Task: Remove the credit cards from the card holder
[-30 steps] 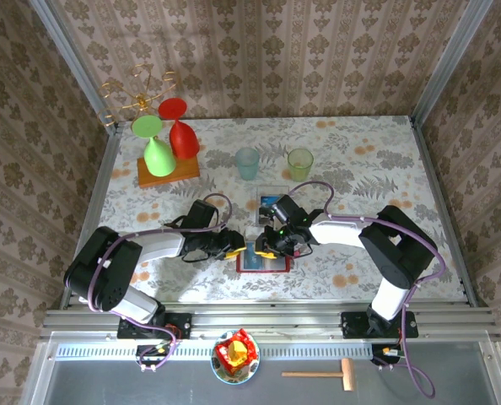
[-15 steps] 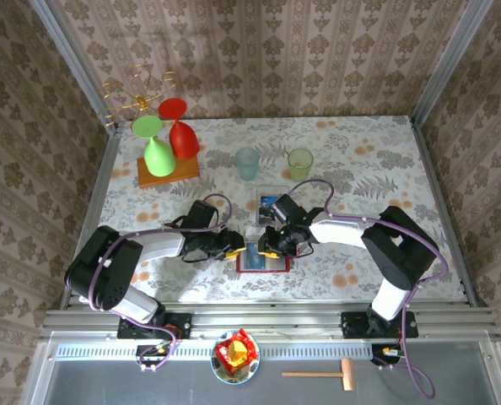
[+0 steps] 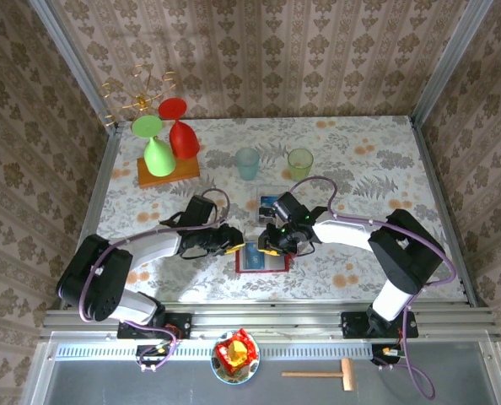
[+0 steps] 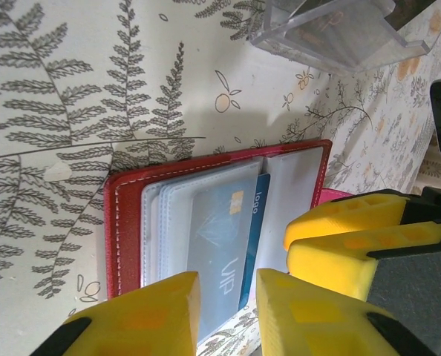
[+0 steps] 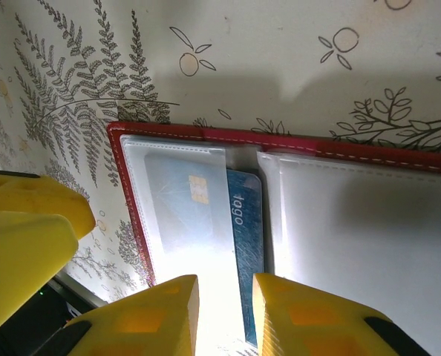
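table point(image 3: 360, 160): flat, matte, printed with ferns and small fruit.
card holder point(image 4: 128, 222): lies open and flat on the table between the two grippers; stitched red border, frosted clear pockets; opening looks done, emptying not.
left gripper point(image 4: 224, 291): blocky yellow fingers a little apart over the holder's edge, clamping nothing.
right gripper point(image 5: 224, 291): likewise slightly parted above the pockets, empty.
pocketed card point(image 4: 220, 230): thin rectangle, partly sleeved, chip showing.
same blue card point(image 5: 246, 222): stiff glossy plastic, looks part-way out beside the fold.
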Motion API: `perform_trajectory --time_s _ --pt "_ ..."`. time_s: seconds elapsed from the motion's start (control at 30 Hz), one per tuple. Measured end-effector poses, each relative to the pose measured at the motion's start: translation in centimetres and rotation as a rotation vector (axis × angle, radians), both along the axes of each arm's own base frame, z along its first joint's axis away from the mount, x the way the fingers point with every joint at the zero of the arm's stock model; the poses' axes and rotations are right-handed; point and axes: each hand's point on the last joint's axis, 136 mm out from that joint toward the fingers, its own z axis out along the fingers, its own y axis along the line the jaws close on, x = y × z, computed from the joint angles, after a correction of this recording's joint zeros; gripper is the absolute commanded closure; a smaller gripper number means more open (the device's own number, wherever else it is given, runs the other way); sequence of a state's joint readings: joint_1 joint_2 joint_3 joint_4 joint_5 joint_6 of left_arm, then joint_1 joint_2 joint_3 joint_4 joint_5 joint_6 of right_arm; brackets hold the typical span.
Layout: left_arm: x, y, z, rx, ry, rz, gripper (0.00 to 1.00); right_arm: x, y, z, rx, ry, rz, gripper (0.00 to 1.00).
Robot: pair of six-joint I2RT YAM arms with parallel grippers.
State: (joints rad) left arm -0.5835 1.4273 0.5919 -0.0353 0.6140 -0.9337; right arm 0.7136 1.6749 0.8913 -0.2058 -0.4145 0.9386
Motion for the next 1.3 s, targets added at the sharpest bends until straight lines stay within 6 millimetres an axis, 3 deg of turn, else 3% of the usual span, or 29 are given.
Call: perform_trajectory --time_s 0.5,1.3 --pt "-1.5 -1.0 -1.3 0.023 0.038 -0.053 0.74 0.3 0.3 0.2 0.017 -0.014 -0.001 0.74" --pt "-1.5 -0.8 -1.9 0.045 0.047 -0.046 0.81 0.3 0.6 -0.1 0.055 -0.006 0.000 0.74"
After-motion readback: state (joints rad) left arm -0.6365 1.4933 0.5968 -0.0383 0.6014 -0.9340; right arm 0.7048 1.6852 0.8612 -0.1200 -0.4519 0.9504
